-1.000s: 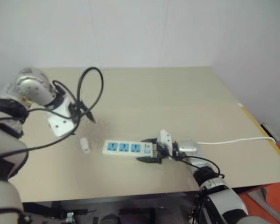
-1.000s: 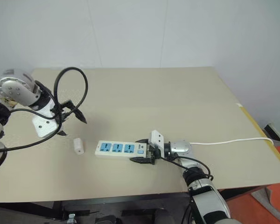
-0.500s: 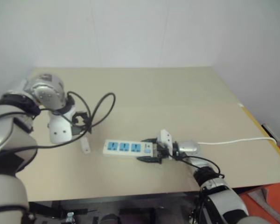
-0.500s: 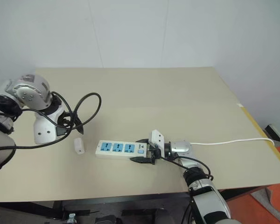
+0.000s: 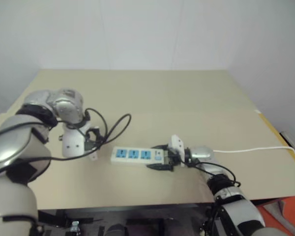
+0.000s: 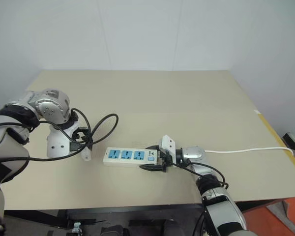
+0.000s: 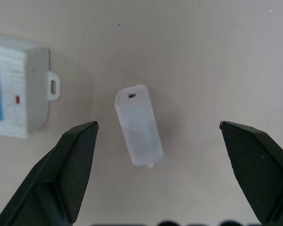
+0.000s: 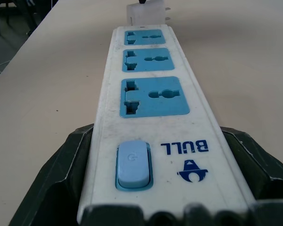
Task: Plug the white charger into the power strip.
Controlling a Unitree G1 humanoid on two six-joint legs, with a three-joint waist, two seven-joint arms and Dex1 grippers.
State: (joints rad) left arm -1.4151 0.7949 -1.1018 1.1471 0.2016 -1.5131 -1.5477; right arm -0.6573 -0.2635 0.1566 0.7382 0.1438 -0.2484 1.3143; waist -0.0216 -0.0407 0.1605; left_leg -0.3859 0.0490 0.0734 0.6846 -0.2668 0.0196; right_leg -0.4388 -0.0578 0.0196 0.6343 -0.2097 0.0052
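The left gripper [image 7: 158,136] pointed straight down over the white charger [image 7: 138,125], its jaws spread wide with one black finger [image 7: 70,169] on each side of the block and clear of it. The charger lay flat on the beige surface [image 6: 187,103], tilted slightly, a small dark slot at one end and a metal prong at the other. It sat just beside the left end of the power strip [image 6: 129,156], apart from the strip's mounting tab.

The right gripper [image 6: 152,158] lay nearly level, pointing left, its jaws pinching the switch end of the power strip from the near and far sides. The strip rested flat on the surface, running left to right, with three blue socket faces [image 8: 153,96] in a row and a pale blue switch [image 8: 132,163] nearest the right gripper. All three sockets stood unoccupied.

A thin white cord [image 6: 246,150] ran from behind the right gripper toward the right edge of the surface. A black cable [image 6: 101,129] looped from the left arm above the surface.
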